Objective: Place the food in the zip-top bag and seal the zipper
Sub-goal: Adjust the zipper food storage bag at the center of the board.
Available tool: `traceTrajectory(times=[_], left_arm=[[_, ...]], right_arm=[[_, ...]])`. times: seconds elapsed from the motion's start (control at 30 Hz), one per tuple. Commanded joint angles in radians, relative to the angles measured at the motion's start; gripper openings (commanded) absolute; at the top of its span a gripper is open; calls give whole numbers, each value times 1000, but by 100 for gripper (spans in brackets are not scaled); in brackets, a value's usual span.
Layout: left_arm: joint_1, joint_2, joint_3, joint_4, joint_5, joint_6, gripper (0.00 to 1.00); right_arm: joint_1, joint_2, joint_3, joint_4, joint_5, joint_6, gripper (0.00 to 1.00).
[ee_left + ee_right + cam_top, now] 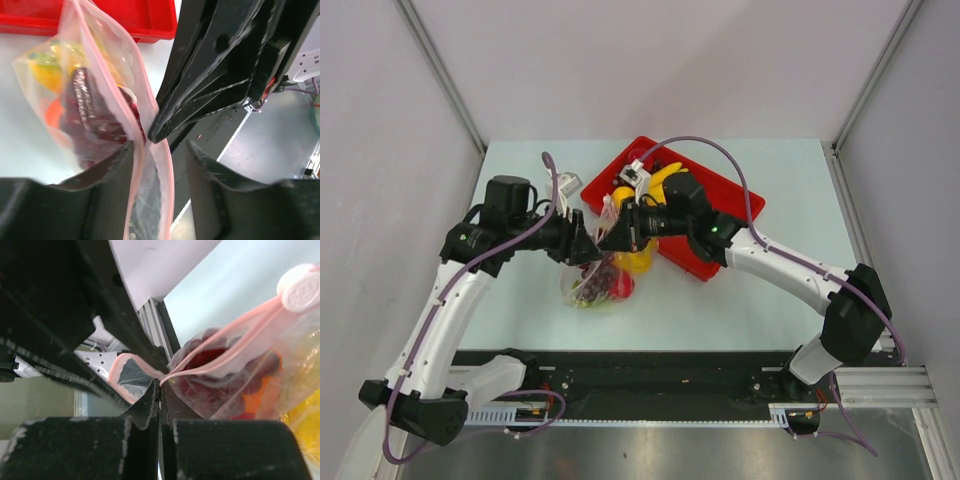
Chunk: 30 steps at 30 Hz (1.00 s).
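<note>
While R claw (160, 387) pinches pink zipper (210, 367) of crinkly bag (300, 355), L claw (160, 150) apart.

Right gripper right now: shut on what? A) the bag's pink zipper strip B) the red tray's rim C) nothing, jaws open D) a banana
A: in the right wrist view the right gripper has its fingers pressed together on the zipper.
</note>
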Motion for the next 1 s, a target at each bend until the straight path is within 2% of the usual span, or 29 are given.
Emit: traceTrajectory(times=[0.0,0.2,0.33,0.43,0.6,0.67,0.7,0.77,0.8,0.87,0.9,0.97], left_arm=[[-8,-33,-21,52,-14,-3,52],[-31,-18,-33,73,-129,20,54],[-81,-15,-32,80,-255,48,45],[-92,-11,-29,75,-322,69,25],[-94,8,-4,41,-353,135,0],[-94,7,8,24,-372,172,0],[-94,2,13,18,-382,187,0],[-94,-24,22,11,-392,254,0],[-94,-39,23,10,-393,273,0],[-94,-59,30,9,-378,328,0],[-94,-79,31,9,-372,342,0],[-94,-96,45,-6,-302,403,0]], right_arm=[[-18,-9,35,135,45,38,0],[-19,8,37,158,45,55,0],[-19,9,37,164,45,64,0],[-18,6,37,167,43,63,0],[-25,6,37,173,28,63,0],[-37,6,37,184,-9,67,9],[-56,3,37,187,-38,70,22],[-85,-11,35,202,-76,75,33],[-115,-15,37,207,-111,79,42],[-154,-38,37,230,-157,72,50],[-183,-46,35,236,-194,35,53],[-206,-70,37,197,-207,-43,64]])
